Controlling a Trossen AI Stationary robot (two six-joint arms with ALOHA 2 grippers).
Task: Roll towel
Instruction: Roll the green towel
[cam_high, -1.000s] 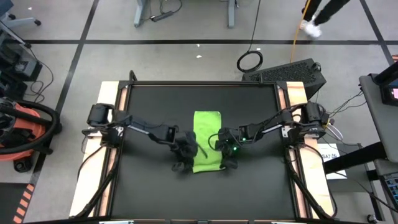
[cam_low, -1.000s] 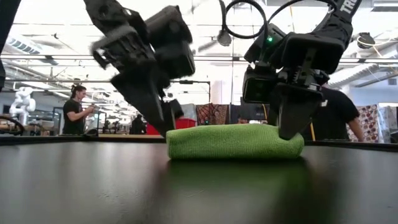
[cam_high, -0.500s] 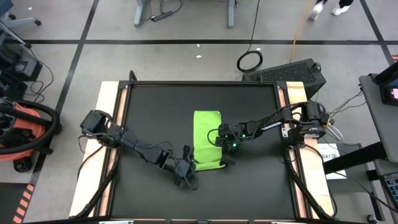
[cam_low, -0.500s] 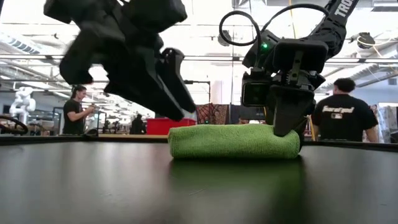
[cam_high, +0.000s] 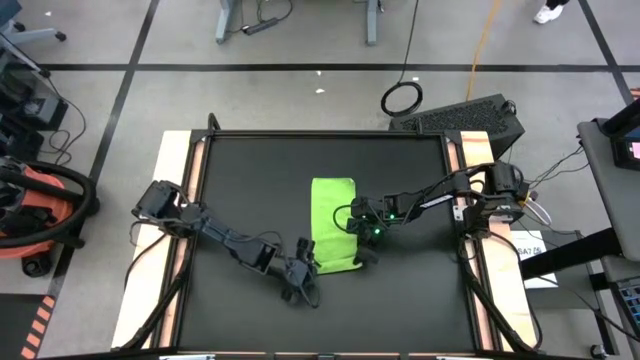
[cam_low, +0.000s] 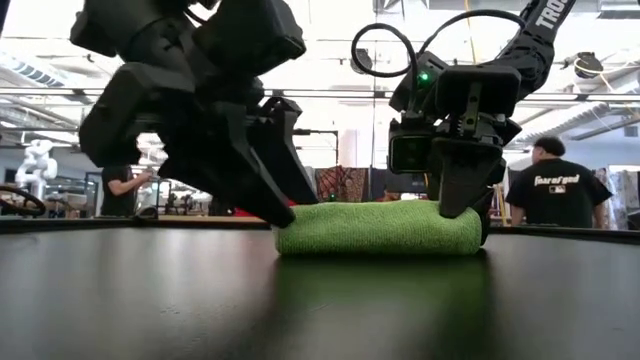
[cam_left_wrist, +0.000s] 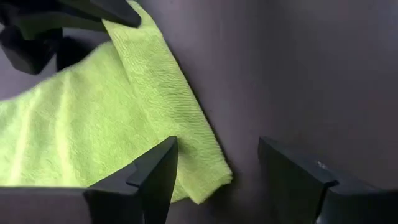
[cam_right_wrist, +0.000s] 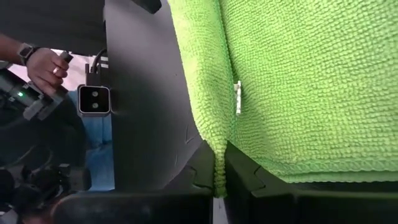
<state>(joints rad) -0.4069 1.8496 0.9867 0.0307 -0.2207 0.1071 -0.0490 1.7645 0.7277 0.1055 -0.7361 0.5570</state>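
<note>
The towel (cam_high: 333, 224), a plain lime-green cloth folded into a narrow strip, lies near the middle of the black mat (cam_high: 240, 180) that covers the surface, its long side running away from the front edge. In the high view the left gripper (cam_high: 303, 278) sits just beside the towel's near left corner, its arm stretched low across the mat from the left side, while the right gripper (cam_high: 364, 247) rests at the towel's near right corner, reaching in from the right. In the low view the towel (cam_low: 378, 227) shows as a flat, thick pad on the mat; the left gripper (cam_low: 262, 200) fills the foreground with its dark fingers slanting down to the towel's left end, and the right gripper (cam_low: 460, 195) stands upright over the right end with its tip pressed into the cloth. A person (cam_low: 545, 190) in a dark shirt stands in the room behind. In the left wrist view the left jaws stand open, one finger over the towel (cam_left_wrist: 99, 143) and the other over bare mat, the towel's corner between them and not clamped. In the right wrist view the right jaws are closed on a thin pinched edge of the towel (cam_right_wrist: 280, 81), and a person's hand (cam_right_wrist: 43, 65) shows beyond the surface.
</note>
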